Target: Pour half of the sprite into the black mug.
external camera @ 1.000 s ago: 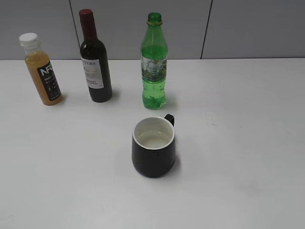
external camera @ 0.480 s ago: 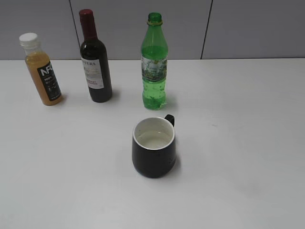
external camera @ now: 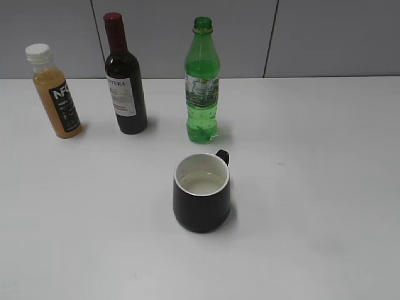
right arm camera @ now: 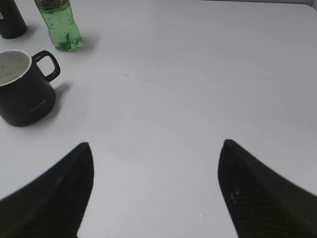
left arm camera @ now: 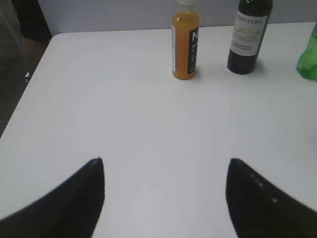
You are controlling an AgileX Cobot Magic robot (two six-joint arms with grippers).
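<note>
1. The sprite (external camera: 202,81) stands upright on the white bench (external camera: 312,187), cap on; the black mug (external camera: 201,192) sits just in front of it.
2. The left tool (left arm camera: 166,196) and right tool (right arm camera: 154,191) both gape wide, holding nothing.

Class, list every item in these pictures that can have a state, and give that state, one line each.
Green translucent plastic sprite bottle: upright, capped.
Squat black mug with white inside: upright, apart from the bottles.
Dark red-capped wine bottle: upright, capped.
White-capped orange juice bottle: upright, capped.
Left gripper: open, empty.
Right gripper: open, empty.
</note>
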